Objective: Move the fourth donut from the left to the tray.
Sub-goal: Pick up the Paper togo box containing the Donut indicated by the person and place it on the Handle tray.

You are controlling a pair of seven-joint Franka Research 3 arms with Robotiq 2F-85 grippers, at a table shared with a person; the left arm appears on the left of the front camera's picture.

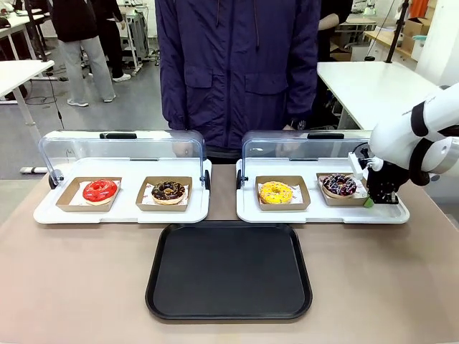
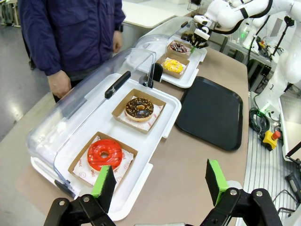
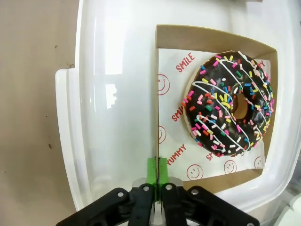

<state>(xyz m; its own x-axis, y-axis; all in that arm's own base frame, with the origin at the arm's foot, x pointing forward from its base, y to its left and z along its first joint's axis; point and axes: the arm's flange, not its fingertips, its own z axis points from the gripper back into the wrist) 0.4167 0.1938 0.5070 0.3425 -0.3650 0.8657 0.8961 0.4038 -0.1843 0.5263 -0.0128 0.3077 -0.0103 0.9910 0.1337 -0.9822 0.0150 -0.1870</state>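
From the front, the fourth donut (image 1: 339, 185) sits in its brown cardboard holder (image 1: 343, 200) on the right white display tray (image 1: 322, 213), under an opened clear lid (image 1: 305, 147), with the yellow donut (image 1: 276, 192) just to its left. The right pincer (image 1: 380, 198) is down at the holder's right-hand edge, and the black tray (image 1: 229, 270) lies bare on the surface (image 1: 79, 279), nearer the robot and between the two display trays. A person in a dark jacket (image 1: 237, 64) stands at the far side. The left wrist view shows the left pincer (image 2: 160, 181) released, its green pads (image 2: 104, 182) wide apart above the surface's near edge, with the red donut (image 2: 104, 154) and the crumb-topped chocolate donut (image 2: 139, 108) on the left display tray (image 2: 141, 174) beyond it. In the right wrist view the right pincer (image 3: 156, 175) is clenched, its green pads (image 3: 151, 170) pressed on the upright cardboard wall of the holder (image 3: 156, 94), with the sprinkled donut (image 3: 229, 104) lying inside on printed paper (image 3: 171, 89). The step in hand looks like the grasp, with the lift not yet begun. The next move would call for raising the holder level so the donut does not slide, clearing the display tray's rim, then carrying it towards the robot's left and setting it down on the black tray.
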